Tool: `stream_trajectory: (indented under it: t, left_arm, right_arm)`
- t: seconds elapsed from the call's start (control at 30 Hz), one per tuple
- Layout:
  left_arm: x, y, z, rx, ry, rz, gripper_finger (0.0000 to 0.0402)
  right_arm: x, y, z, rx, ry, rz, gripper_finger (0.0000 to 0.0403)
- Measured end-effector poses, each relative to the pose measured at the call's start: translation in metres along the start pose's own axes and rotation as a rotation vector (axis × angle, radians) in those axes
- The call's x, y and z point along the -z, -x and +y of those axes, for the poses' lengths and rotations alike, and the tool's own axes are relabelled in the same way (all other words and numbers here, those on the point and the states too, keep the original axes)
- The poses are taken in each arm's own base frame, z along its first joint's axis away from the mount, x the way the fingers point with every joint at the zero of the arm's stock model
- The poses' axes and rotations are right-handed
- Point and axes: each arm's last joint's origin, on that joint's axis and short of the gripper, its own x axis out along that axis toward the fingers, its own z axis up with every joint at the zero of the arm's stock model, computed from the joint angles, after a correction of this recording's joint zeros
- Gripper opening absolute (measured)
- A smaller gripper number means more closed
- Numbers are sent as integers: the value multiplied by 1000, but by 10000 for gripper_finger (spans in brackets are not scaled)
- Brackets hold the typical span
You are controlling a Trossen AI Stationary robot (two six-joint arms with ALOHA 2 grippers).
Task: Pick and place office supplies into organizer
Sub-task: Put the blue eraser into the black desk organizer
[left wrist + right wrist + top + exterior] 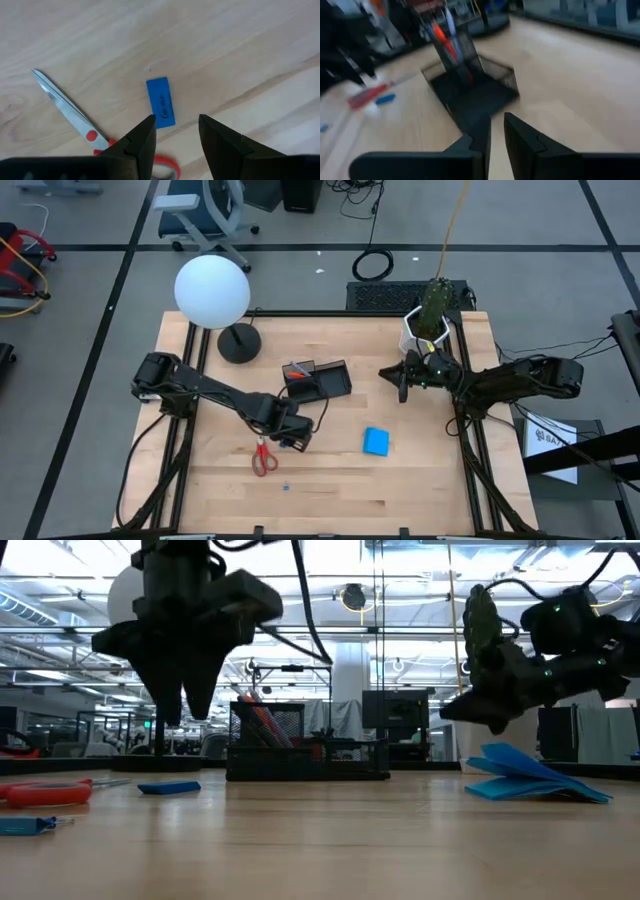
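left end effector [175, 131] hangs over the desk [420, 480] with fingers apart and empty, the tiny blue eraser [160, 101] lying just ahead of its tips, long axis pointing back into the gap, beside the red-handled scissors [75, 117]; the right end effector [495, 131], nearly together and empty, faces the organizer [477, 95], so left is nearer

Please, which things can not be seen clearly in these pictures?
- Organizer contents: high view, too small to identify; right wrist view, blurred.
- Scissors handles: left wrist view, hidden behind the left end effector.
- Eraser print: too small to read.
- Notepad: low view, only its edge shows.
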Motion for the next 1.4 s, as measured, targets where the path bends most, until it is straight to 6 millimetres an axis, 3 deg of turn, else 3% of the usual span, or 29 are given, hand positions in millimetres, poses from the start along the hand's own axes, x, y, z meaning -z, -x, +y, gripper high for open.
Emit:
stream_trajectory:
  t: [0.27,0.77,1.1,1.4]
  left_arm:
    - [1,-17,-3,-37,0,44,152]
    - [1,-17,-3,-37,5,27,152]
    - [2,-43,-5,-105,11,96,152]
    - [-4,-46,-5,-104,31,55,152]
  right_arm:
    - [-6,0,1,-15,14,-58,47]
    - [-6,0,2,-17,15,-60,47]
    - [-6,0,2,-17,16,-61,47]
    - [-6,0,2,-18,16,-62,47]
